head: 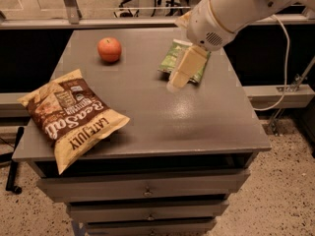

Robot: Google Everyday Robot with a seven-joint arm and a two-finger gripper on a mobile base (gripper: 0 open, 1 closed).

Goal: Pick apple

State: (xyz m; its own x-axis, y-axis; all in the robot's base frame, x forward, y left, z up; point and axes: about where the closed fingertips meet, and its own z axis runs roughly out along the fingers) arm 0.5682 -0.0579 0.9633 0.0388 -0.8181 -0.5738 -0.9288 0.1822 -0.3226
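Note:
The apple (109,49) is small, round and orange-red, and sits on the far left of the grey cabinet top (197,127). My gripper (177,53) hangs over the far right part of the top, to the right of the apple and well apart from it. Its cream fingers (186,68) are spread open and hold nothing. The lower finger covers part of a green bag. The white arm reaches in from the upper right.
A green snack bag (173,57) lies under the gripper at the far right. A large brown and yellow chip bag (74,117) lies at the front left, overhanging the edge. Drawers (147,191) sit below the top. A cable (285,68) hangs at the right.

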